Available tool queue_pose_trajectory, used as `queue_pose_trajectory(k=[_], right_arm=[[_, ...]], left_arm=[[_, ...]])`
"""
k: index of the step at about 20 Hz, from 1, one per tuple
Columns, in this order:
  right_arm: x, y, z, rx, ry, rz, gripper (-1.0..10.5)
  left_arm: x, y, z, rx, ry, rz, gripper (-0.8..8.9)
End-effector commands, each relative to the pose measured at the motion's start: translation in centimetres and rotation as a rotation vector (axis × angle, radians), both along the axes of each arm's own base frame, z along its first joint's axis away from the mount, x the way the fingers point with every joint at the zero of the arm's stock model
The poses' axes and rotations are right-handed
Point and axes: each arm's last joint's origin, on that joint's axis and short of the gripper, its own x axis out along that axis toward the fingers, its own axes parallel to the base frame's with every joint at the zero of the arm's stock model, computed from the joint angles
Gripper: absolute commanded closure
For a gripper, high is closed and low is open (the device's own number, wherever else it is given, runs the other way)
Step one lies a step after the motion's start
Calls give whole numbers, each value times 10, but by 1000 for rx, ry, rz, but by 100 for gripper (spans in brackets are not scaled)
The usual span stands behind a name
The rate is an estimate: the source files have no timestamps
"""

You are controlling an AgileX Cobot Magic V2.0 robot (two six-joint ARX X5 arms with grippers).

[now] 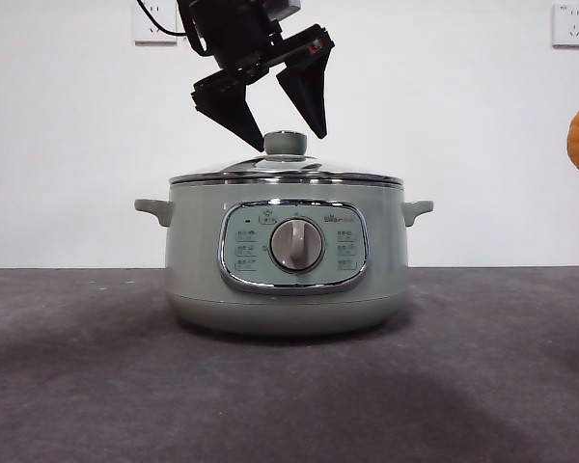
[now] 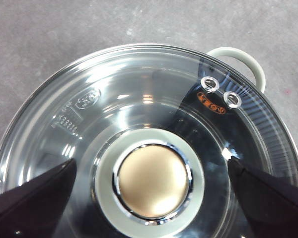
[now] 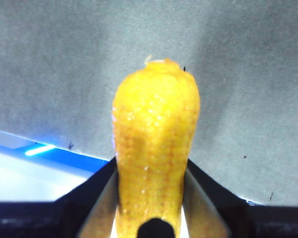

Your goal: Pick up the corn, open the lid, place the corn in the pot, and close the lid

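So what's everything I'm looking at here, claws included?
pot: one, sage green, middle of the dark table, silver dial facing the front camera
lid: one, clear glass with steel rim and green knob, sitting closed on the pot
corn: one, yellow-orange, held up off the table at the front view's right edge
wall sockets: two, white, high on the wall
left claw: black, open, jaws either side of the lid knob
right claw: black, clamped on the corn

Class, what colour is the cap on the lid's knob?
Gold, ringed in chrome, on the knob; left wrist view.
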Motion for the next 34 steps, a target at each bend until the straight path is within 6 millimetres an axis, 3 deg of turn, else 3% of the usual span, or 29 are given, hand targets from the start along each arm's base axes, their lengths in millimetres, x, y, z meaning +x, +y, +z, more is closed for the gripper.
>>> queue_pose_trajectory(k=[1, 4, 8, 11, 13, 18, 22, 26, 31, 34], right_arm=[[0, 0, 1, 5, -7, 0, 962], [0, 0, 1, 5, -6, 0, 962], [0, 0, 1, 5, -7, -1, 962], [1, 0, 1, 6, -8, -1, 962], [1, 1, 1, 11, -14, -1, 962], [6, 5, 3, 49, -62, -1, 963], [13, 11, 7, 102, -120, -11, 963], [26, 21, 26, 133, -160, -9, 963], [67, 52, 57, 141, -226, 64, 962], [99, 73, 64, 141, -264, 102, 962]], left_arm=[[2, -5, -8, 13, 12, -15, 321], [3, -8, -13, 23, 27, -20, 368], [4, -9, -14, 21, 21, -22, 588], [4, -8, -14, 25, 20, -20, 660], [4, -8, -14, 30, 11, -30, 818], [5, -8, -5, 8, -28, -33, 826], [0, -2, 27, -28, -87, -26, 826], [-4, 9, 56, -39, -124, 1, 826], [0, 47, 88, -6, -175, 125, 826], [5, 77, 100, -5, -180, 201, 826]])
